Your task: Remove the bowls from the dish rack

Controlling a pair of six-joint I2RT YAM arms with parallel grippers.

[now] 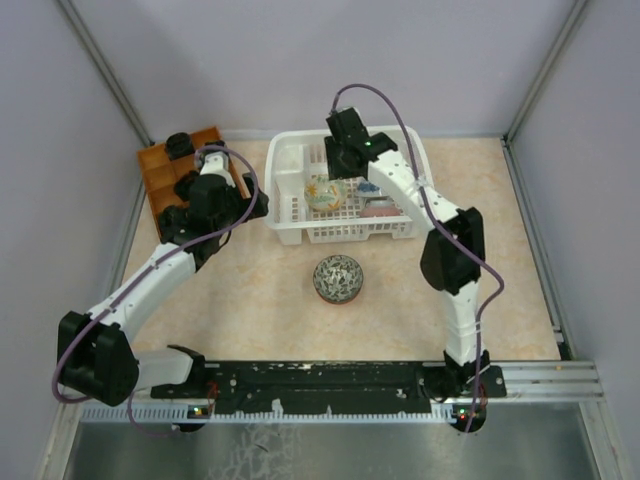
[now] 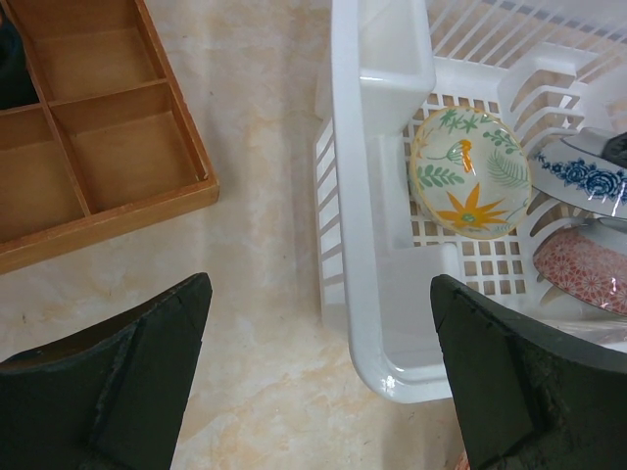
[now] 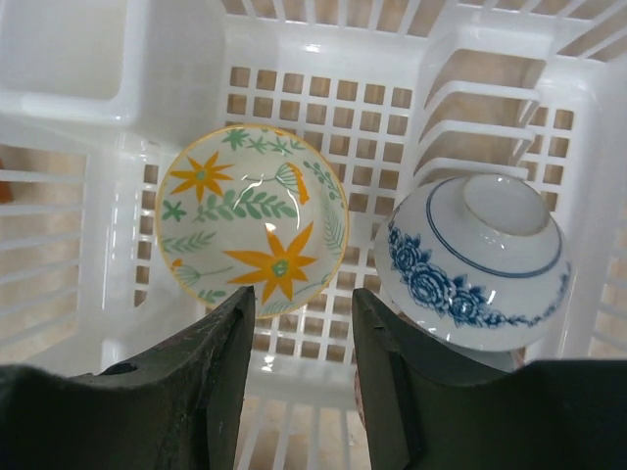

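The white dish rack point(image 1: 290, 228) stands at the middle back of the table. Three bowls lean inside it: a pale floral one point(image 3: 250, 220), a white one with blue flowers point(image 3: 475, 259) and a red-patterned one point(image 2: 588, 269). A dark grey-and-white bowl point(image 1: 338, 278) sits on the table in front of the rack. My right gripper point(image 3: 299, 313) hovers over the rack, open part-way, with the floral bowl's near rim just past its fingertips and nothing between them. My left gripper point(image 2: 321, 294) is wide open above the table, straddling the rack's near left corner point(image 2: 392, 372).
An orange-brown wooden compartment tray point(image 2: 98, 127) lies left of the rack, close to my left arm. Upright dividers point(image 3: 480, 117) rise behind the blue-flowered bowl. Grey walls enclose the table at the back and both sides.
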